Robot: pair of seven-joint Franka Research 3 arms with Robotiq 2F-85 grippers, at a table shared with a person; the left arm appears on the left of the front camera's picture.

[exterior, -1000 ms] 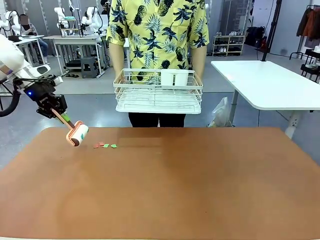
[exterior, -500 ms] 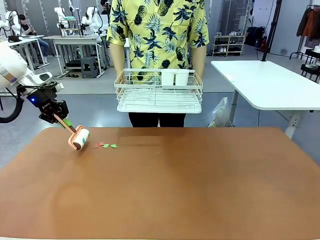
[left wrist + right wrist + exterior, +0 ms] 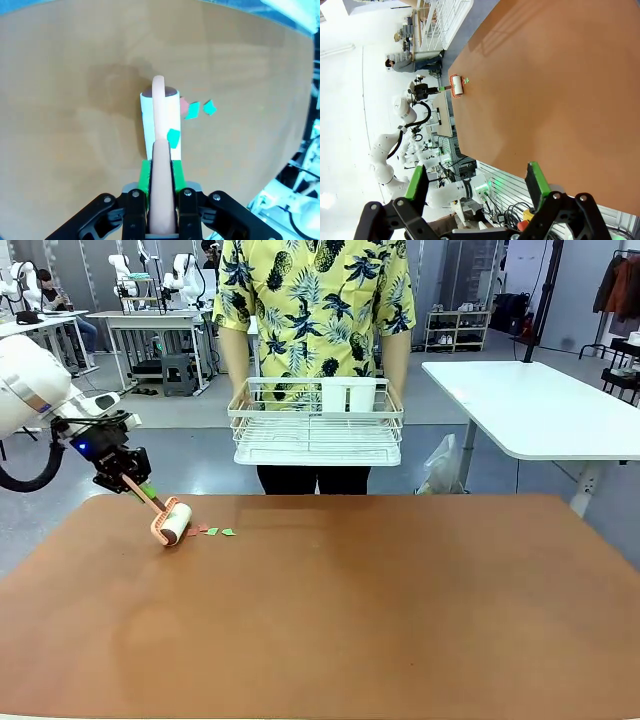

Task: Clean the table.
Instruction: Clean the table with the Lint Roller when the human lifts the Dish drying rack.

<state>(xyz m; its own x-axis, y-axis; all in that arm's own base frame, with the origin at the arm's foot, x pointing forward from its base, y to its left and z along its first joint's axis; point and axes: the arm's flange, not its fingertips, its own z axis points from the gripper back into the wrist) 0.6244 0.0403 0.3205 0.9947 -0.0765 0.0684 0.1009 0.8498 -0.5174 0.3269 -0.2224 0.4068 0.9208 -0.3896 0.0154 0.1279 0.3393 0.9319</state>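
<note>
The green pads of the left gripper (image 3: pixel 161 172) (image 3: pixel 125 475) are clamped on the peach handle of a lint roller (image 3: pixel 150 125) (image 3: pixel 172 522). Its white drum is set on the terracotta table (image 3: pixel 400 620) (image 3: pixel 75 100) (image 3: pixel 560 90) near the far left corner, just beside green and red paper scraps (image 3: pixel 212 531) (image 3: pixel 192 110). The fingers of the right gripper (image 3: pixel 476 175) are spread wide with nothing between them, well apart from the roller, and a white wire rack (image 3: pixel 315 435) is held by a person beyond the far edge.
</note>
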